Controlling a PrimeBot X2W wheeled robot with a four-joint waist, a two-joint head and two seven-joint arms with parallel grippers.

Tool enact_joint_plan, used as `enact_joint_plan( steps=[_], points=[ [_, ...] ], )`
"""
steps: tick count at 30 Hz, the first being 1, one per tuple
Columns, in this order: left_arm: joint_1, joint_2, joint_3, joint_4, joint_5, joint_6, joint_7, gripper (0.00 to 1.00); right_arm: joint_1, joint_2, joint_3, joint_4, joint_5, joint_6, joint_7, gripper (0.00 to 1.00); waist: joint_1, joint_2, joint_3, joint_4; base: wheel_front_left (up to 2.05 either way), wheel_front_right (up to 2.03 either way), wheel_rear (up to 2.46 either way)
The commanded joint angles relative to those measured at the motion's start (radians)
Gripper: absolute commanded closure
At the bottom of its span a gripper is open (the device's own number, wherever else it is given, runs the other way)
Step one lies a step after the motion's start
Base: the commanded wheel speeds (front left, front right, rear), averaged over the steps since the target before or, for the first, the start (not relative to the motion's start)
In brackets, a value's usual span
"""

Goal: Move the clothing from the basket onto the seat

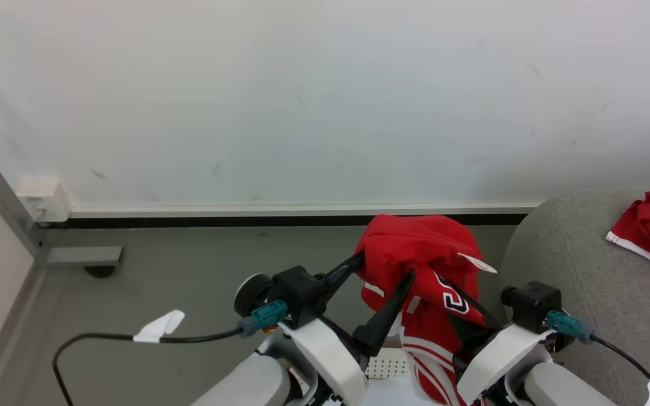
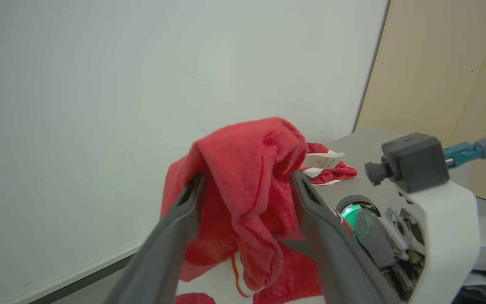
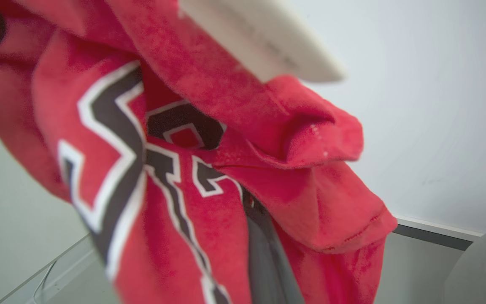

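Head view: red jersey (image 1: 415,248) bunched in mid-air above the basket (image 1: 386,366), its length hanging downward.
Right end effector (image 1: 471,332): clenched on the red jersey (fingertips buried in cloth).
Left end effector (image 1: 387,268): released, fingers splayed either side of the bunch.
Seat (image 1: 573,270): off to my right; my right arm is nearer, so I judge it should carry.

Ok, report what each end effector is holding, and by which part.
Right end effector: shut on the clothing, in bunched fabric by the number print. Left end effector: open, fingers astride the cloth, gripping nothing.
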Motion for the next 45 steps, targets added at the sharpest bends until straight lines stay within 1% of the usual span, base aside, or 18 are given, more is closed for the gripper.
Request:
enact_joint_plan(
  steps=[1, 8, 13, 21, 35, 40, 45],
  points=[
    [0.018, -0.001, -0.005, 0.000, -0.013, -0.004, -0.005, 0.00, 0.013, -0.010, -0.022, -0.010, -0.016, -0.002, 0.000, 1.00, 0.0000, 0.0000, 0.001, -0.010, 0.00, 0.00, 0.00],
    [0.036, -0.010, -0.025, 0.002, -0.014, -0.006, -0.015, 0.00, 0.019, -0.032, -0.087, -0.025, -0.043, -0.002, 0.000, 1.00, 0.0000, 0.0000, 0.010, -0.049, 0.00, 0.00, 0.00],
    [0.039, -0.014, -0.038, 0.006, -0.012, -0.011, -0.025, 0.00, 0.036, -0.057, -0.150, -0.040, -0.063, -0.002, 0.000, 1.00, 0.0000, 0.0000, 0.019, -0.092, 0.00, 0.00, 0.00],
    [0.048, -0.016, -0.058, 0.010, 0.005, -0.020, -0.048, 0.00, 0.068, -0.090, -0.249, -0.079, -0.100, -0.002, 0.000, 1.00, 0.0000, 0.0000, 0.035, -0.186, 0.00, 0.00, 0.00],
    [0.029, -0.012, -0.063, 0.028, 0.015, -0.016, -0.072, 0.00, 0.093, -0.144, -0.366, -0.158, -0.152, -0.002, 0.000, 1.00, 0.0000, 0.0000, 0.070, -0.366, 0.00, 0.00, 0.00],
    [0.020, -0.011, -0.067, 0.033, 0.018, -0.017, -0.073, 0.00, 0.103, -0.155, -0.410, -0.183, -0.163, -0.002, 0.000, 1.00, 0.0000, 0.0000, 0.086, -0.416, 0.00, 0.00, 0.00],
    [0.014, -0.019, -0.072, 0.039, 0.018, -0.020, -0.081, 0.00, 0.121, -0.162, -0.445, -0.198, -0.174, -0.002, 0.000, 1.00, 0.0000, 0.0000, 0.090, -0.448, 0.00, 0.00, 0.00]
  ],
)
